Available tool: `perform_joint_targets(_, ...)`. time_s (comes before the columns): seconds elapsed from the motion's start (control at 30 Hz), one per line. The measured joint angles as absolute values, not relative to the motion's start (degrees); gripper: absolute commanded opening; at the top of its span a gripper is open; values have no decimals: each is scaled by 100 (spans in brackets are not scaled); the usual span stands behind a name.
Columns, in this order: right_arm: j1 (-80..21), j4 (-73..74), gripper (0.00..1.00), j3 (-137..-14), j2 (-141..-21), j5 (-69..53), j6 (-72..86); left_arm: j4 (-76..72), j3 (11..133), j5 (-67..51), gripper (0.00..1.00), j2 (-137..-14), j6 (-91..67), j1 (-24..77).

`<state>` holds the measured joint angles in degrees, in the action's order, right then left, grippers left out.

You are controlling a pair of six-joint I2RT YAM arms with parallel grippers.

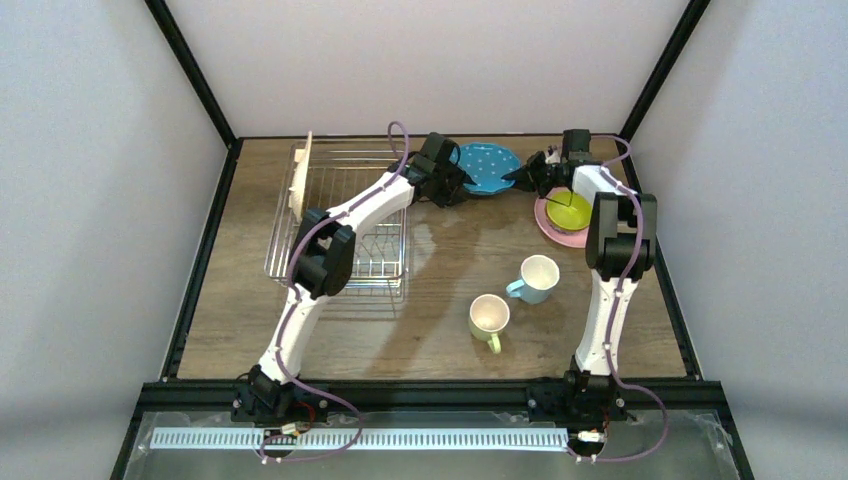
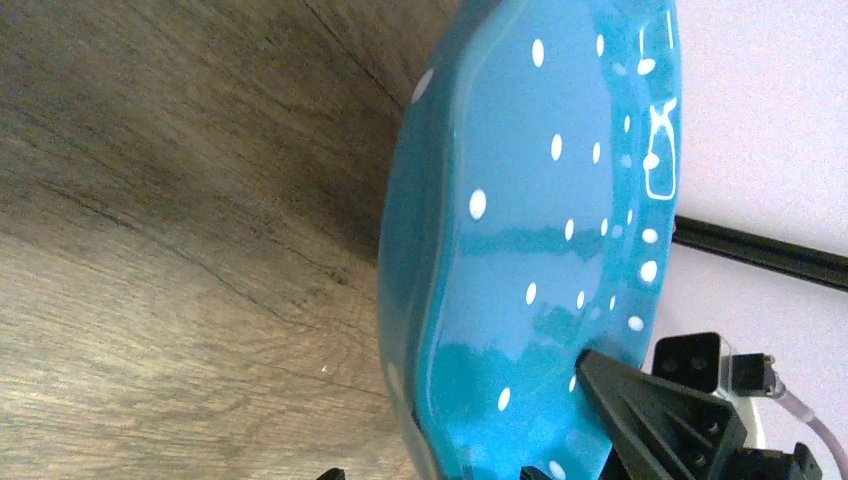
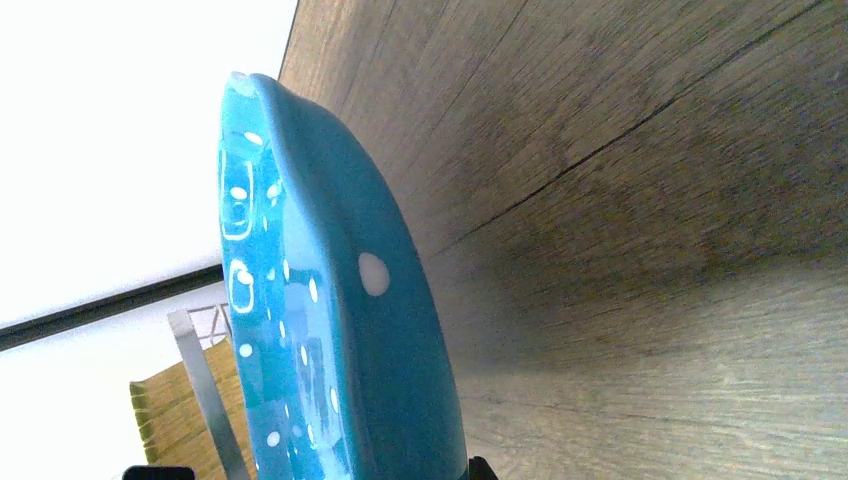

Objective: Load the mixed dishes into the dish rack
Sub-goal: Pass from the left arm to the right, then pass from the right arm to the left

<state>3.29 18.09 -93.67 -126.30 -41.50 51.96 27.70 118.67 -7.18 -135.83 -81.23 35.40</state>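
At the far left I have the tan woven-look plate (image 1: 302,180) standing on edge at the far left corner of the dish rack (image 1: 372,256), which sits left of centre on the table (image 1: 420,340); I see no other dish in it. My left arm reaches across the rack's right side toward the far middle. There the left gripper (image 1: 458,183) sits at the left rim of the teal dotted plate (image 1: 490,165). On the left wrist camera its jaws are spread, with bare wood showing between one fingertip and the plate's edge, so I read it as open and not gripping. The plate lies at the far centre, outside the rack. Both wrist views show its underside and a shadow on the wood, so it looks tipped up, though I cannot tell how much of it touches the table. The right gripper (image 1: 518,178) is at its right rim, and one of its fingers (image 2: 650,410) lies on the plate's upper face. The rim runs in between the jaws, so I take it as clamped on the plate. Nearer me, mid-table, the pale yellow-green mug (image 1: 489,318) stands upright. The light-blue mug (image 1: 538,278) stands just beyond it to the right. At the far right the lime-inside blue-and-white patterned bowl (image 1: 570,210) rests on the pink round plate (image 1: 556,234).
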Motion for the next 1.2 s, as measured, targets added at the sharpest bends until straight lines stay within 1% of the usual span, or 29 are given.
perform_joint_targets(0.3, 329, 1522, 1, -9181, -12381, -4445, 5481, 2578, 11865, -613, 100, -13583, -8149, 3538)
perform_joint_targets(0.77, 329, 722, 1, -8237, -12191, -4912, 6243, 2064, 11548, -224, 100, -13557, -8095, 3538)
perform_joint_targets(1.0, 298, 318, 1, -7983, -11911, -4987, 6549, 1649, 11537, -156, 99, -13513, -7902, 3538)
perform_joint_targets(1.1, 290, 152, 1, -7955, -11865, -4993, 6652, 1527, 11537, -152, 95, -13480, -7754, 3538)
perform_joint_targets(1.2, 281, 73, 1, -7896, -11850, -4982, 6713, 1437, 11524, -152, 85, -13478, -7627, 3538)
